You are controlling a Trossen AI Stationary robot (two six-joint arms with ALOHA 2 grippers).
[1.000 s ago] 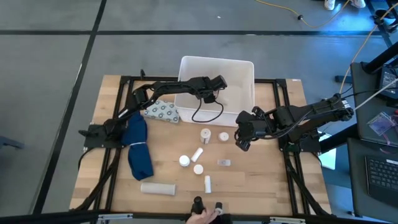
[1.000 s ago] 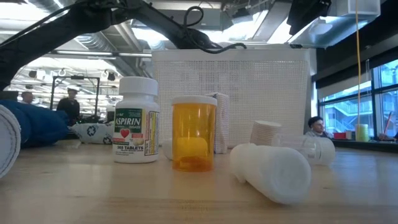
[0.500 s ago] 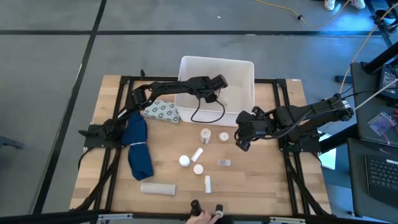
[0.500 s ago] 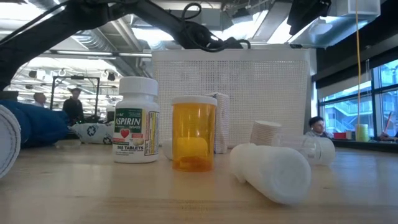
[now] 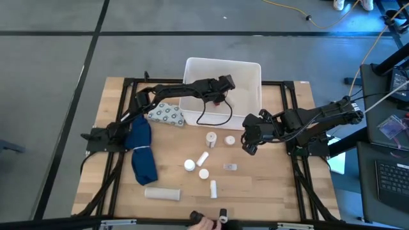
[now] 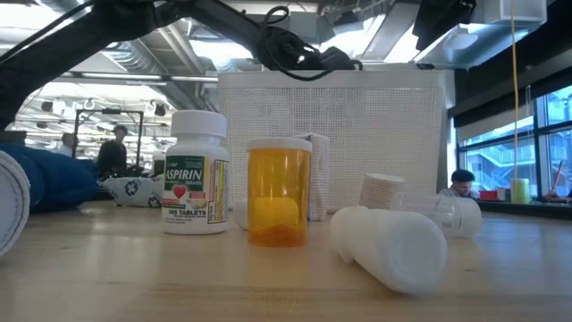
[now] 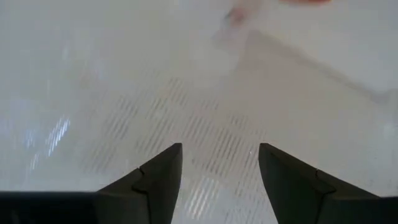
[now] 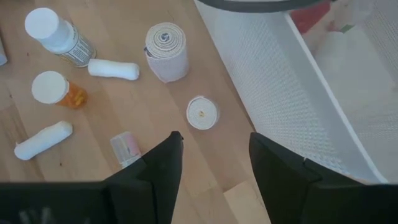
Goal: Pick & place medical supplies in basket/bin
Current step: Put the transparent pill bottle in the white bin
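The white bin (image 5: 223,83) stands at the table's far middle. My left gripper (image 5: 227,81) hangs open over its inside (image 7: 205,93), with nothing between the fingers; a red-orange item (image 7: 311,2) lies farther in. My right gripper (image 5: 246,142) hovers open and empty beside the bin's near right corner, above the table. Supplies lie loose on the wood: an aspirin bottle (image 8: 59,34), an orange pill bottle (image 8: 59,90), a bandage roll (image 8: 166,51), a small roll (image 8: 202,112), white tubes (image 8: 112,70), a small packet (image 8: 126,148).
A long dark blue cloth (image 5: 140,150) and a grey dotted pack (image 5: 166,115) lie on the left side. A white roll (image 5: 162,192) rests near the near edge, where a person's hand (image 5: 203,222) shows. A black cable (image 5: 214,118) loops down from the left arm in front of the bin.
My left gripper has risen a little over the bin, staying open. The hand at the near edge has drawn back. The right arm and the supplies have kept still.
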